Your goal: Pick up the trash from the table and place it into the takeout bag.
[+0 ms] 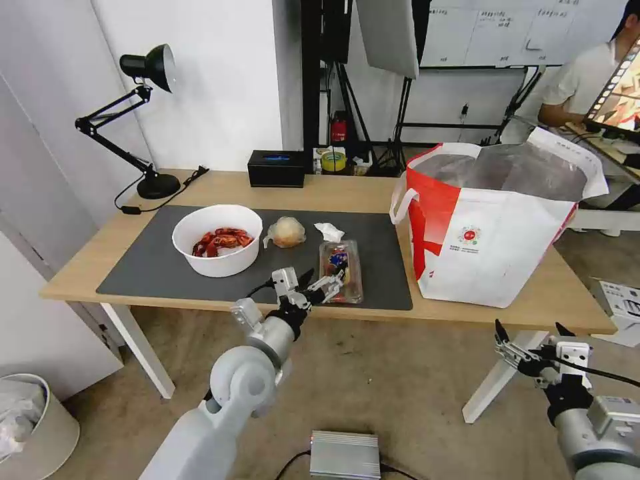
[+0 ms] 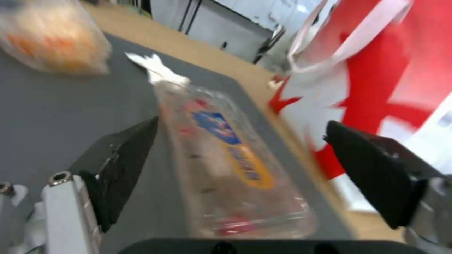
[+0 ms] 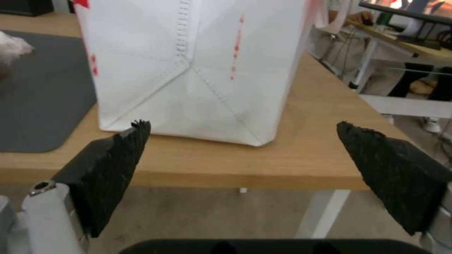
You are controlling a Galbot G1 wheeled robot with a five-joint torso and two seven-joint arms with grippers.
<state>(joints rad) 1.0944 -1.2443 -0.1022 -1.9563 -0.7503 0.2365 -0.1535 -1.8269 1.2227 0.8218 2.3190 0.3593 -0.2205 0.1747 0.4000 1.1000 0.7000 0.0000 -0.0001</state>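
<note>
The left hand [image 1: 319, 283] is at the near edge of the worktop [image 1: 320, 190], right by the near end of the clear tray [image 1: 341, 270]. Its two black fingers are spread wide and hold nothing. In the left wrist view the tray [image 2: 231, 165] lies straight ahead of the hand, between the two fingers but not touching them. The tray is long and thin. Its long side runs away from the robot, from the near edge of the grey mat [image 1: 153, 257] toward the white tissue [image 1: 329, 232], so the fingers stand on either side of its narrow width. The left hand is much nearer to the tray than the right hand [image 1: 533, 340]. That one hangs low off the near corner of the worktop, beside the takeout bag [image 1: 493, 227], wide open and empty. The bag stands upright to the right of the tray, with its top open.
</note>
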